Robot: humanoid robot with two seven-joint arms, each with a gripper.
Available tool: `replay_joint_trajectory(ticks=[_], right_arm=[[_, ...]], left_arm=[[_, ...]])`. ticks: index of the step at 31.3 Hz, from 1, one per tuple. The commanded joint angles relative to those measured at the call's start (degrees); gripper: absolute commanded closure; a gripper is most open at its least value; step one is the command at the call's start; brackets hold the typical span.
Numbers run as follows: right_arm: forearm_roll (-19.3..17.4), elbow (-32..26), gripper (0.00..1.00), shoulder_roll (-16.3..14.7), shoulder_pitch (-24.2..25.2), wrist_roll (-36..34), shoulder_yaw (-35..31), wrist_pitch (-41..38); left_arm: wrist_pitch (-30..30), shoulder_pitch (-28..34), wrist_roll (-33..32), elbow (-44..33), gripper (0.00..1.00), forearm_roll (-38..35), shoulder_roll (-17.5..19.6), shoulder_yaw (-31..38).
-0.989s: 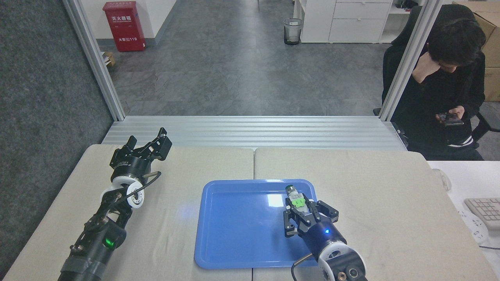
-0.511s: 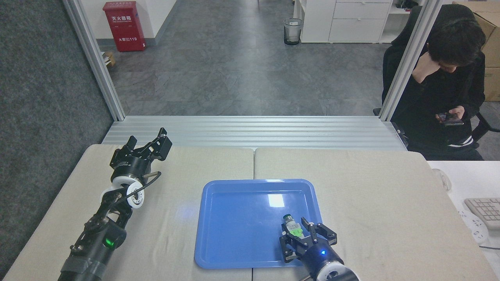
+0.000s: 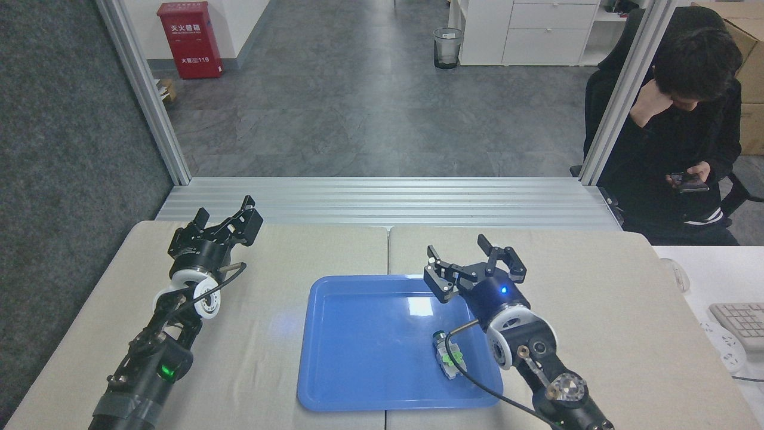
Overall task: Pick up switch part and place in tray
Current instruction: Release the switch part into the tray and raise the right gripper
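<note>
End effector on the left arm (image 3: 230,222) sits over the far left of the counter (image 3: 597,298), its fingers wide apart with nothing between them, exactly where it was a second ago; it has played no part in this step.

Moving right, the tray (image 3: 358,358) lies flat on the counter near its front edge. Inside it, close to the right rim and toward the near corner, the switch part (image 3: 445,357) now lies on its side on the blue floor, dark cylindrical end pointing away, green middle piece showing. Half a second ago it was clamped between the right fingers, low over this same spot.

Further right, the right end effector (image 3: 474,267) has let go and risen: it hangs above the tray's far right corner, fingers spread wide and empty, well apart from the part. A black cable from the right arm crosses in front of the part without seeming to hold it.

Judging from this, the placement is done; what is left is only to draw the right arm clear without the cable snagging the part.
</note>
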Motion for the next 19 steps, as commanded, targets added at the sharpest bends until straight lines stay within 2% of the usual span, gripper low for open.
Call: replay_joint_trajectory(ticks=[1, 5, 11, 19], right_arm=[[-1.09, 15.2, 0.01, -6.74, -12.97, -0.55, -6.0, -8.05], [-1.09, 18.1, 0.01, -10.0, -12.89, -4.15, -6.26, -13.6], [-1.09, 23.55, 0.01, -9.83, -12.71, -4.68, -14.25, -13.6], [-1.44, 24.35, 0.01, -9.83, -10.17, -4.77, -14.96, -13.78]], left_arm=[[0.02, 0.0, 0.05, 0.0, 0.0, 0.0, 0.0, 0.0], [0.02, 0.0, 0.05, 0.0, 0.0, 0.0, 0.0, 0.0], [0.02, 0.0, 0.05, 0.0, 0.0, 0.0, 0.0, 0.0], [-0.07, 0.0, 0.05, 0.0, 0.0, 0.0, 0.0, 0.0]])
